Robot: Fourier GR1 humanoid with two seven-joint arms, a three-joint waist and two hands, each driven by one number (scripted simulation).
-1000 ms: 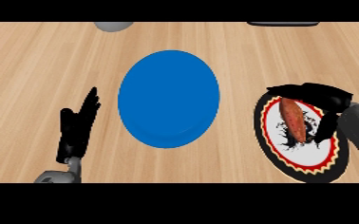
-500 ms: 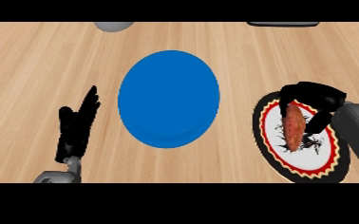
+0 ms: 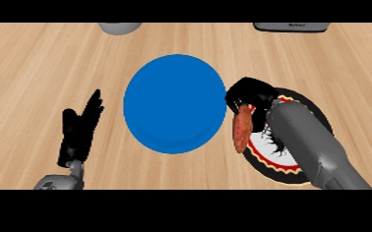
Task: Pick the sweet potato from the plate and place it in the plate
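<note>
We had the right hand (image 3: 251, 94) curled over the upper end of the sweet potato (image 3: 242, 129), which hung lengthwise at the left rim of the patterned plate (image 3: 291, 169), just beside the blue plate (image 3: 174, 86); we judged that an end grip left the lower tip free to go down first. Our left hand (image 3: 78, 130) rested on the worktop (image 3: 58, 64) left of the blue plate, fingers straight and holding nothing, clear of the path.

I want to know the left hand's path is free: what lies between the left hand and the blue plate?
In the head view, only bare wooden counter separates the left hand from the blue plate.
</note>
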